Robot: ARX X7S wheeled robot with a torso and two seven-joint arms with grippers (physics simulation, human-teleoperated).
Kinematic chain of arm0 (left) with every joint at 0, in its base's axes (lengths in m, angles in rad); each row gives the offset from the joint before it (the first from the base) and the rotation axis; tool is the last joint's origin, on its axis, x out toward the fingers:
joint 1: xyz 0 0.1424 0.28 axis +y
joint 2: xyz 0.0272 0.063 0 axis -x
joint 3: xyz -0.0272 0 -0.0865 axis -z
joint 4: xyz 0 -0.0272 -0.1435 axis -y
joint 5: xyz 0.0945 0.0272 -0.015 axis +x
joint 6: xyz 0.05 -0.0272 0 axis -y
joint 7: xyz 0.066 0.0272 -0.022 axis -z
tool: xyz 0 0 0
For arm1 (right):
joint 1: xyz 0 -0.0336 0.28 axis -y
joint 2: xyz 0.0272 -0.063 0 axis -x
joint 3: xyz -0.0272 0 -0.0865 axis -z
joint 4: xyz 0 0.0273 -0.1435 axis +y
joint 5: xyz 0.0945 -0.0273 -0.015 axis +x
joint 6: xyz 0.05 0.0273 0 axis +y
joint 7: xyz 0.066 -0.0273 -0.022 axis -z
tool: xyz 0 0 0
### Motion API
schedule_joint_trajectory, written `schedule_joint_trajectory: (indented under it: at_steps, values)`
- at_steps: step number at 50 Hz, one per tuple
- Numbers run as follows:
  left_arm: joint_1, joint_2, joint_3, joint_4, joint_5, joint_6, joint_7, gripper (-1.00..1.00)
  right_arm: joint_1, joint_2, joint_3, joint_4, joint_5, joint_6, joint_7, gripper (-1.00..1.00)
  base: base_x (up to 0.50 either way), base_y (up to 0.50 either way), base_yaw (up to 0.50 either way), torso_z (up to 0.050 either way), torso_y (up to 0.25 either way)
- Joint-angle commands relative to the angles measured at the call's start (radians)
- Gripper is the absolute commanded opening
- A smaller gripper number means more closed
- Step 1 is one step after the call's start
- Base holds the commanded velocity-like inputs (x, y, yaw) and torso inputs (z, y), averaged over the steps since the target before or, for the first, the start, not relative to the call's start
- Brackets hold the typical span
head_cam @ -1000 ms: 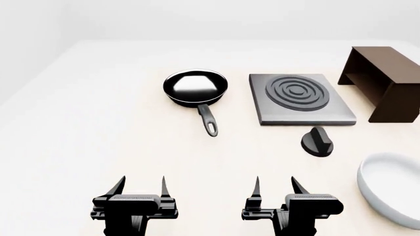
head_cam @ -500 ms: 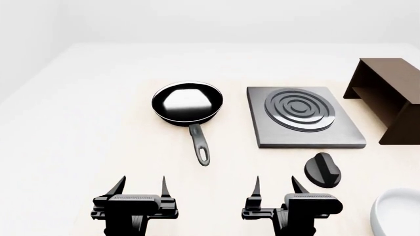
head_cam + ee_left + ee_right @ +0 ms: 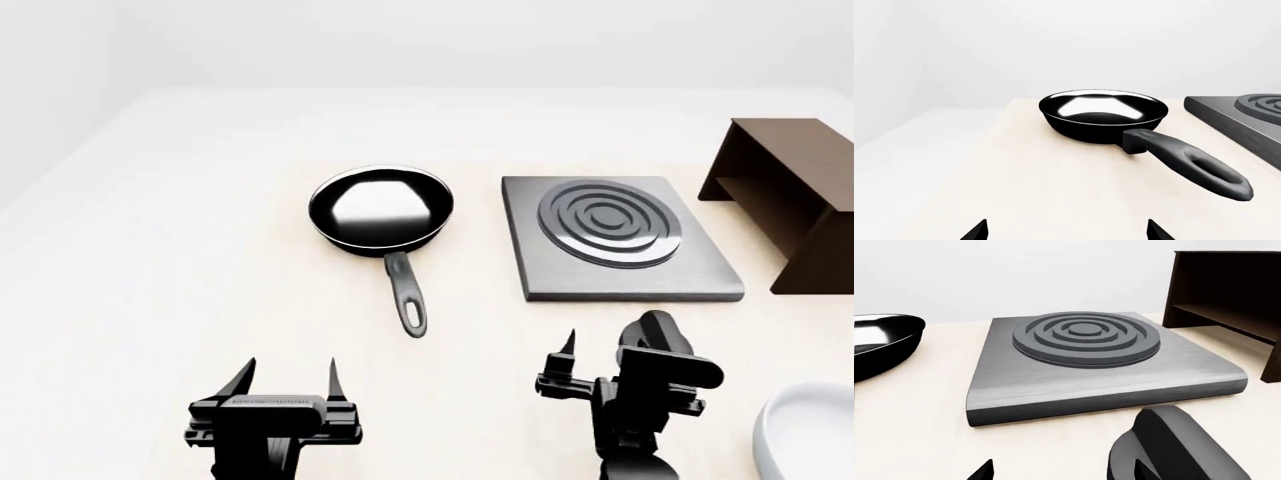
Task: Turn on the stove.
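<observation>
The stove (image 3: 554, 275) is a flat grey slab with a ring burner, right of centre on the table. It fills the middle of the right wrist view (image 3: 1007, 380). Its black round knob (image 3: 655, 328) lies on the table just in front of the slab, large in the right wrist view (image 3: 1174, 450). My right gripper (image 3: 597, 347) is open and empty. It hangs just short of the knob, with one fingertip (image 3: 1142, 471) over the knob's near side. My left gripper (image 3: 290, 372) is open and empty near the table's front edge, well short of the pan.
A black frying pan (image 3: 380, 212) stands left of the stove, handle toward me; the left wrist view shows it (image 3: 1101, 115). A dark brown shelf (image 3: 787, 200) stands at the far right. A white bowl (image 3: 807, 432) sits at the front right corner.
My right gripper has moved forward and to the right, up to the knob, and now covers part of it. The left gripper has not moved. Earlier, the view shifted closer to the table.
</observation>
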Motion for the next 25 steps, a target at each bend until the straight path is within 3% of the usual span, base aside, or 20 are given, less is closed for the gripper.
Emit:
schedule_joint_trajectory:
  at_steps: [1,25]
  values:
    - [-0.003,-0.005,0.005,-0.002,-0.006,0.000,-0.005,1.00,0.088,0.007,0.044,0.190,0.023,-0.042,-0.001,1.00,0.00,0.00,0.00,0.000,0.000]
    - [-0.004,-0.014,0.016,-0.002,-0.015,0.004,-0.015,1.00,0.100,0.017,0.049,0.233,0.033,-0.061,0.006,1.00,0.00,0.00,0.00,0.000,0.000]
